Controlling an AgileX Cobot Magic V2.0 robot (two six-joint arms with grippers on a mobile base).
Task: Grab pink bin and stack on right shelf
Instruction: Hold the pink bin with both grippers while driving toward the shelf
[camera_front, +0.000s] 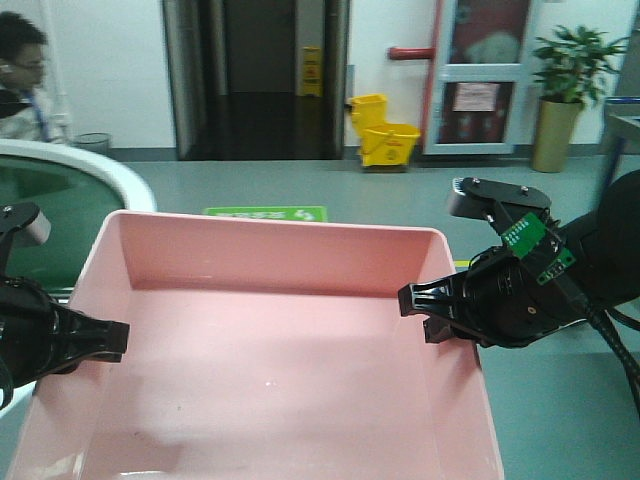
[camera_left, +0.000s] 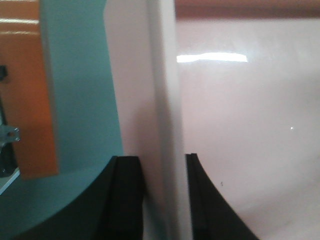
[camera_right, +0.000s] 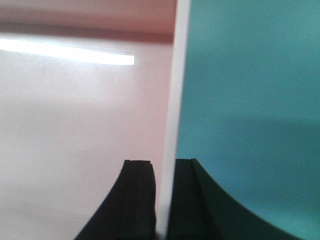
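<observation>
pink bin (camera_front: 280, 360), left claw (camera_front: 115, 340), right claw (camera_front: 418, 310) (clamped)

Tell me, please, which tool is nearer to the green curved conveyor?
Left. The left tool clamps the left wall of the pink bin, right beside the green conveyor; the right tool clamps the opposite wall, on the bin's far side from it.

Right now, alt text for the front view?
An empty pink bin fills the foreground, gripped on its left wall by the left gripper and on its right wall by the right gripper. Behind it are a greenish floor, a yellow mop bucket, a potted plant and a person at far left.
</observation>
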